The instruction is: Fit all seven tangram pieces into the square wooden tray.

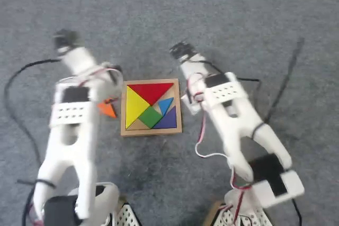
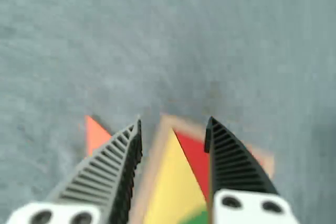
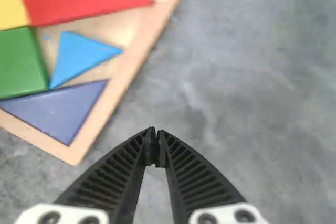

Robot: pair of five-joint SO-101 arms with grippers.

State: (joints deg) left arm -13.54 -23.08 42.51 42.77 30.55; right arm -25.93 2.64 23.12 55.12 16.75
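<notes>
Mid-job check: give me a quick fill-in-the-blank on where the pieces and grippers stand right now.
1. The wooden triangle lying on the grey carpet outside the square wooden tray is coloured ____.
2. The square piece in the tray is coloured ____.
3. The right gripper is ____.
4. The left gripper is ____.
Missing words: orange; green; shut; open.

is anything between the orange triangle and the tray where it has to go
No loose thing lies between the orange triangle and the tray. The open left gripper hangs over that gap, and in the left wrist view one of its fingers stands between the piece and the tray's rim.
</notes>
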